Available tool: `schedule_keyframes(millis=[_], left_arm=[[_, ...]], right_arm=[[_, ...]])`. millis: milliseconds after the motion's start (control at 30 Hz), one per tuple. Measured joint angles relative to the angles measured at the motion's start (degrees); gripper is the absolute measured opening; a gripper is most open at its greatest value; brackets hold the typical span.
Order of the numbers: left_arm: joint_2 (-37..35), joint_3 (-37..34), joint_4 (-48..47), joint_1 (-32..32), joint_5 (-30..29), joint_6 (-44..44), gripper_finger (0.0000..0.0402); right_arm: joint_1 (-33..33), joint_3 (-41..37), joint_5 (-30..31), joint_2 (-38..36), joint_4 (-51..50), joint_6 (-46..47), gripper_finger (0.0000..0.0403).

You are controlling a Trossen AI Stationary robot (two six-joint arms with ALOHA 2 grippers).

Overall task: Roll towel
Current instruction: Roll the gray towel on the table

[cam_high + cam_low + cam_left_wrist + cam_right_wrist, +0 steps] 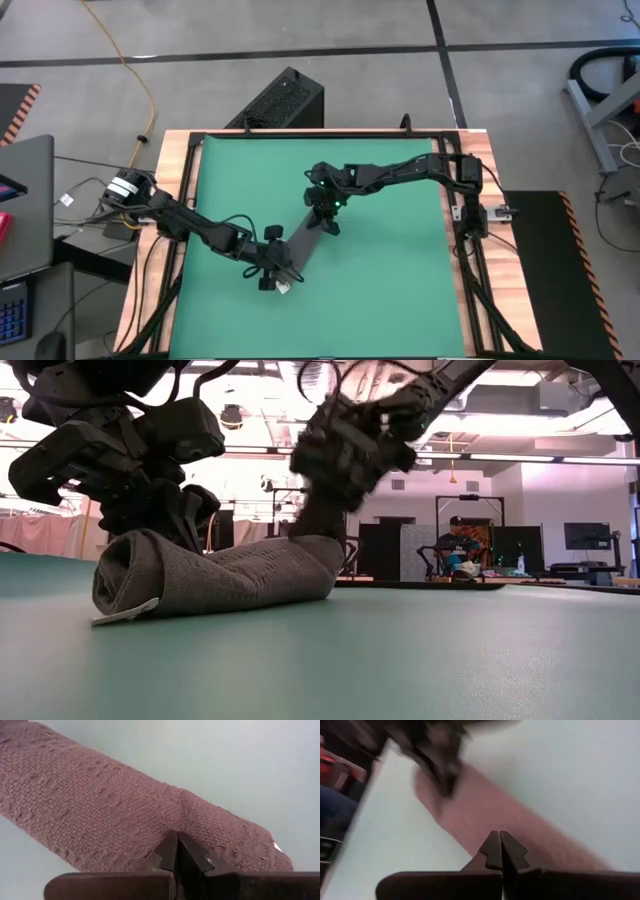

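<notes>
On the left of the high view, the left gripper [272, 268] sits at the near end of the towel [303, 238], which lies on the green mat [390, 290] as a long roll running diagonally between the two arms. Its fingers are pressed fully together with nothing between them, the tips resting against the cloth, as the left wrist view shows [177, 840]. From the low view the roll [220, 575] looks thick and rounded at this end, with the small white tag [125, 614] sticking out flat on the mat beneath it. That loose edge is the first risk: if the left gripper lifts or slides away, the outer layer may spring back and the roll may loosen from this end. Further right, the roll stays thick and rounded to its far end, but it could unwind there too. The right gripper [327, 222] is at that far end, its fingers also closed tight on nothing, tips close to the cloth in its own wrist view [500, 840]; that picture is blurred, which suggests motion. Since neither gripper actually holds the towel, any sideways push from closed fingertips may drag or skew the roll across the mat rather than tighten it.
</notes>
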Motion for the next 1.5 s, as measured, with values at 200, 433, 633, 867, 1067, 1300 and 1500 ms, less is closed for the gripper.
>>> schedule_keyframes(millis=[200,433,633,867,1067,1300,1500], left_arm=[[0.00,0.00,0.13,0.00,0.18,0.19,0.0000],[0.00,-0.02,-1.20,0.04,0.64,7.45,0.0000],[-0.13,0.76,-9.69,1.41,0.84,16.67,0.0000],[-0.54,3.21,-16.11,2.71,-2.77,23.26,0.0000],[-1.16,10.51,-18.81,2.06,-3.32,13.58,0.0000],[-1.31,22.69,-29.93,-0.51,-11.56,-4.11,0.0000],[-0.93,16.30,-14.56,-11.89,-36.68,-30.61,0.0000]], right_arm=[[-1.94,-5.60,3.96,0.05,1.38,1.05,0.0005],[-2.48,-7.42,7.69,0.02,1.59,3.50,0.0004],[-1.80,-7.37,12.27,-0.02,0.47,6.08,0.0004],[-0.88,-7.37,14.71,-0.02,0.23,7.74,0.0004],[0.04,-7.37,17.05,-0.02,-0.51,7.69,0.0004],[0.15,-7.37,17.20,-0.02,-0.36,7.54,0.0004],[0.13,-7.39,17.25,-0.02,-0.45,7.17,0.0004]])
